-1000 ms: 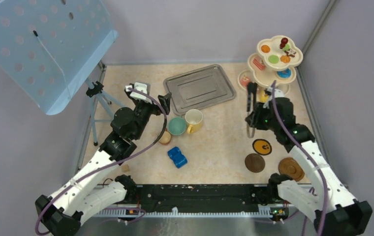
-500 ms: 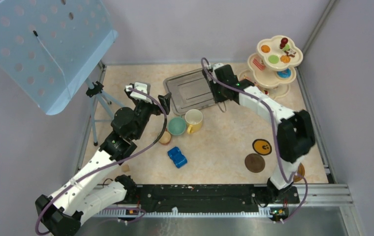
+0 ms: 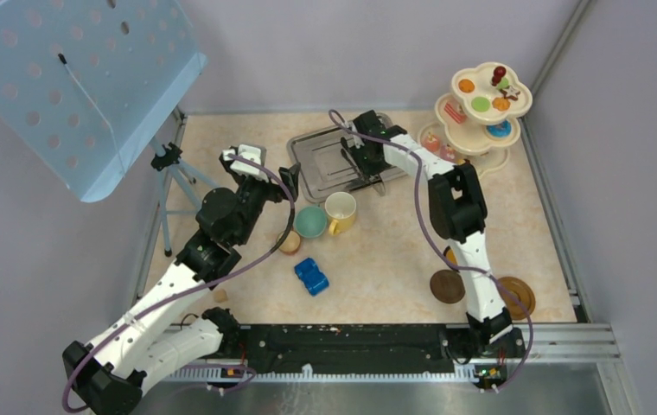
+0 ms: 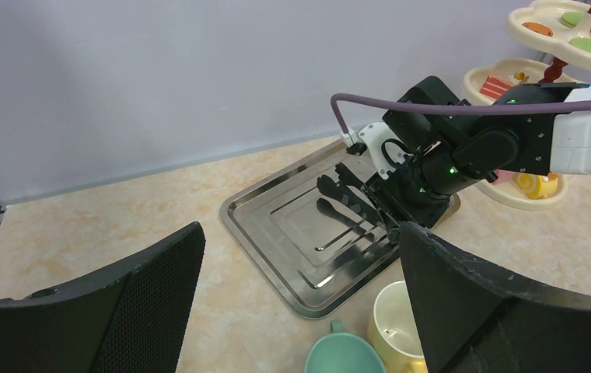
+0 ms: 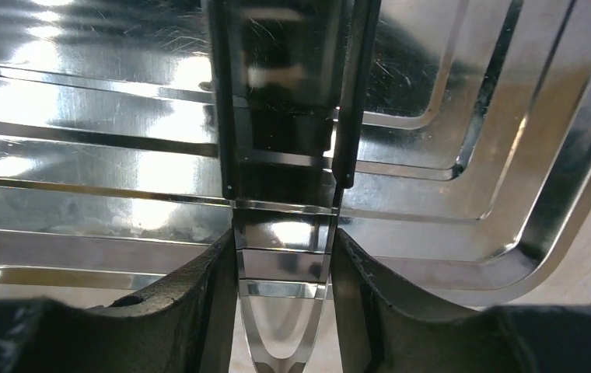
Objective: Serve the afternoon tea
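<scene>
Tongs (image 5: 283, 217) in right gripper (image 5: 284, 252), tips cut off, over tray (image 5: 479, 101)

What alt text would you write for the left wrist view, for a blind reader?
The right gripper holds black tongs low over a steel tray. In front, the fingers of the left gripper stand wide apart, a teal cup and a yellow mug below between them; a cream tiered stand with toy cakes is at top right.
</scene>
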Tool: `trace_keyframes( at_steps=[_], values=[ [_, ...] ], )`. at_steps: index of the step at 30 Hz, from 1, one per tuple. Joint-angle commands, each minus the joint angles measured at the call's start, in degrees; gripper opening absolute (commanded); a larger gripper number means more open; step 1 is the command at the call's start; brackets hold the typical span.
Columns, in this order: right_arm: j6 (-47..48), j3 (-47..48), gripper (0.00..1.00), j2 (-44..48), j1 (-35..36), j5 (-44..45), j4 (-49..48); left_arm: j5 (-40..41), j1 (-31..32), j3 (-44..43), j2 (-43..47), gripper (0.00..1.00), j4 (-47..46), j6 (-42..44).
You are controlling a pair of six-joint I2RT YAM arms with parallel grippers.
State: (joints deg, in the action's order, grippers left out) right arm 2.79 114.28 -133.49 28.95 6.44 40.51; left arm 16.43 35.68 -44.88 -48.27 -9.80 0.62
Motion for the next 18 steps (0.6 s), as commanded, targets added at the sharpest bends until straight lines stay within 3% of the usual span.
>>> trace_keyframes(
  at_steps=[1,3,7,11,14,18],
  values=[
    [0.67,4.61,0.45,-0.98,-0.30,0.04,1.26,0.44,0.13,-1.98,0.40,0.99,-1.36,0.61],
    [0.64,5.04,0.47,-1.38,-0.31,-0.01,1.72,0.50,0.09,-1.99,0.40,0.99,-1.36,0.61],
    [-0.48,5.74,0.73,0.29,-0.31,0.14,4.04,0.51,0.14,-1.98,0.39,0.99,-1.36,0.63],
    [-2.29,2.15,0.87,7.48,-0.30,1.70,4.98,0.63,0.10,-2.05,0.37,0.99,-1.33,0.63],
    [-5.88,-3.83,0.89,16.72,-0.29,4.46,5.92,0.02,0.15,-2.11,0.30,0.99,-1.27,0.44],
    [-12.19,-20.84,0.90,32.34,-0.38,9.06,4.64,-0.04,0.11,-2.11,0.46,0.99,-1.25,0.33]
  ],
)
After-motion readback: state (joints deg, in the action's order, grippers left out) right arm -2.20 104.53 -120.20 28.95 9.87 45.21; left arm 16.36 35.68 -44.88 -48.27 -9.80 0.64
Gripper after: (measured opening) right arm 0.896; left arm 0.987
